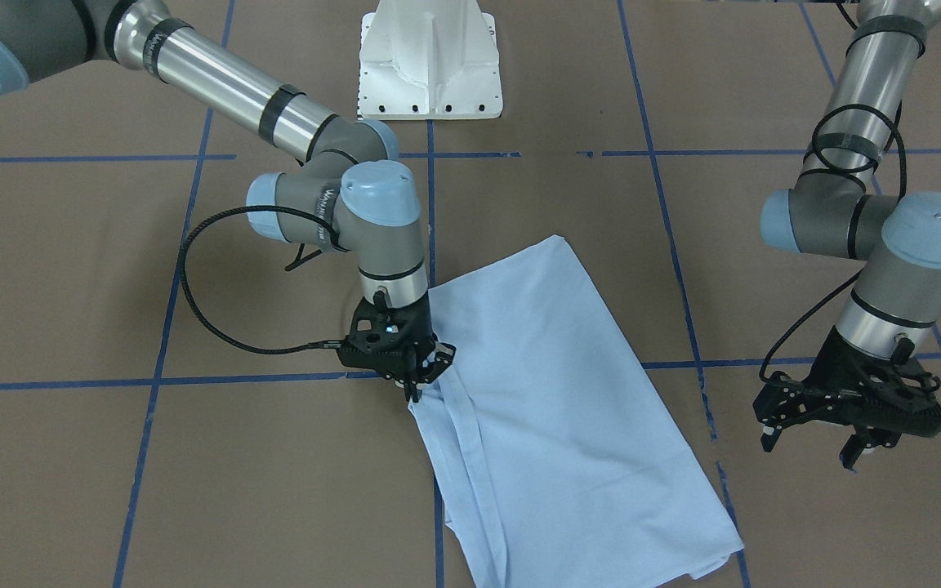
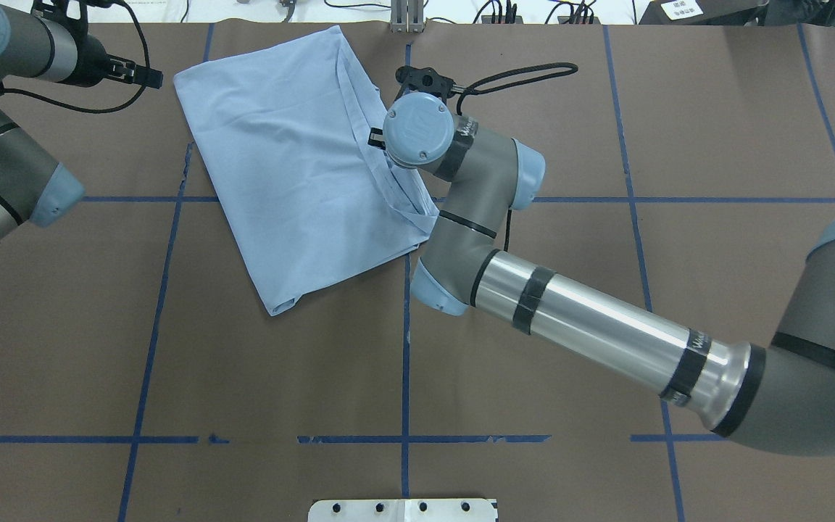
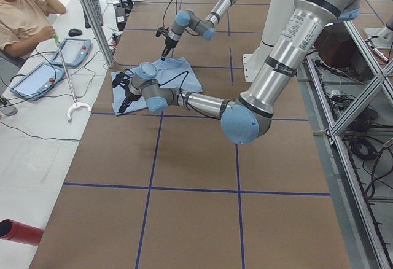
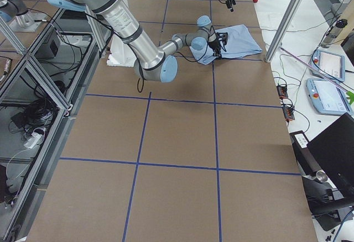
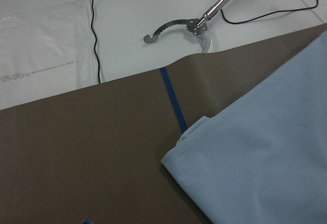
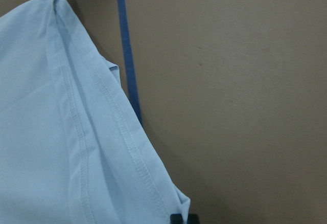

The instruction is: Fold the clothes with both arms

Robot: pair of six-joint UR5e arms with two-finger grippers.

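Observation:
The light blue T-shirt [image 1: 568, 408] lies folded in a long slanted rectangle on the brown table [image 1: 111, 286]. Its print and collar are hidden. It also shows in the overhead view [image 2: 294, 159]. My right gripper [image 1: 417, 384] slants down at the shirt's hemmed side edge and is shut on that edge. The right wrist view shows the stitched hem [image 6: 127, 147] running to the fingertips at the bottom of the view. My left gripper [image 1: 809, 445] is open and empty. It hovers beside the shirt's other long side, near a corner [image 2: 153, 76]. The left wrist view shows that shirt corner [image 5: 204, 147].
The white pedestal base [image 1: 430, 65] stands at the robot's side of the table. A metal reach-grabber [image 5: 189, 27] lies on the white side table past the far edge. A seated operator [image 3: 24, 17] and tablets [image 3: 37, 78] are there too. Blue tape lines grid the table.

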